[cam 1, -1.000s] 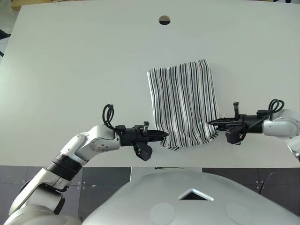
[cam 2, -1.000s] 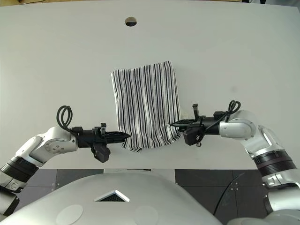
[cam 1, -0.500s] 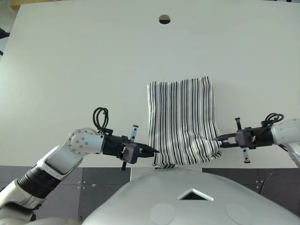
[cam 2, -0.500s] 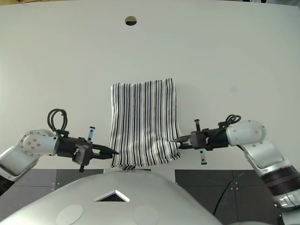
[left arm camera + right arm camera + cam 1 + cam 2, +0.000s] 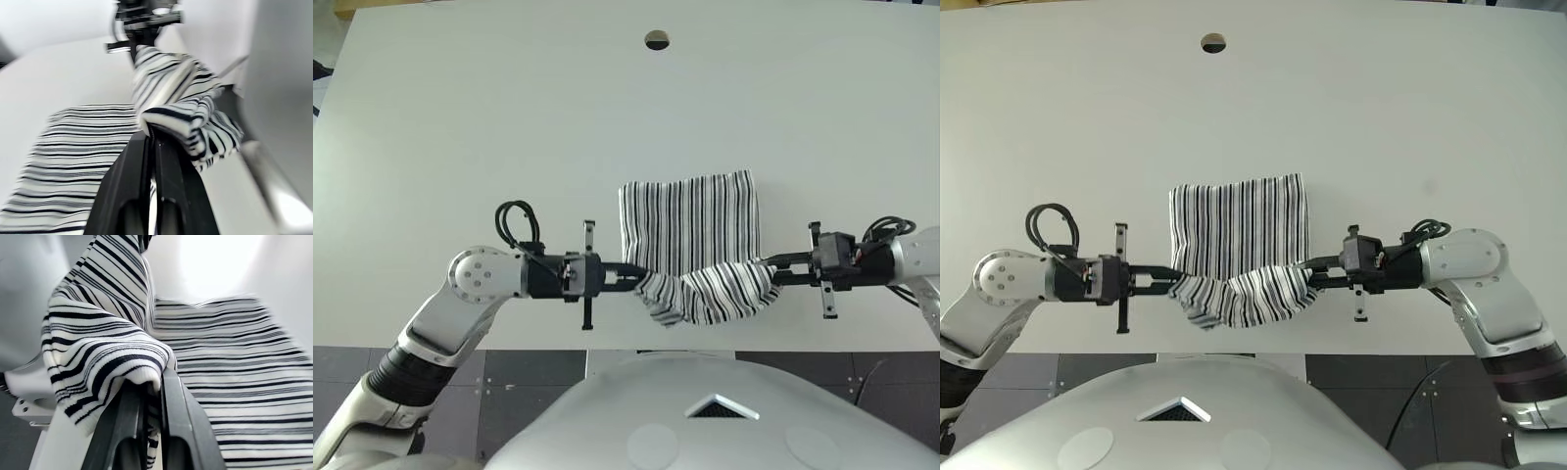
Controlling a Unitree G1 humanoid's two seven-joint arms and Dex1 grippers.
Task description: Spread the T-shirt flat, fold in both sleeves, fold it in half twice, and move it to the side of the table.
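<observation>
The black-and-white striped T-shirt (image 5: 690, 223), folded to a narrow rectangle, lies near the table's front edge. Its near end is raised off the table and sags between the two grippers. My left gripper (image 5: 638, 277) is shut on the near left corner (image 5: 161, 120), and my right gripper (image 5: 769, 269) is shut on the near right corner (image 5: 129, 367). The far part of the shirt (image 5: 1239, 211) rests flat on the table. Both grippers hover just above the table, pointing toward each other.
The white table (image 5: 489, 137) stretches wide to the left, right and far side of the shirt. A round cable hole (image 5: 656, 41) sits at the far middle. The table's front edge (image 5: 509, 348) runs just below the grippers.
Both grippers have closed on the shirt's near corners and lifted them up. The near end now hangs in a sagging fold above the table.
</observation>
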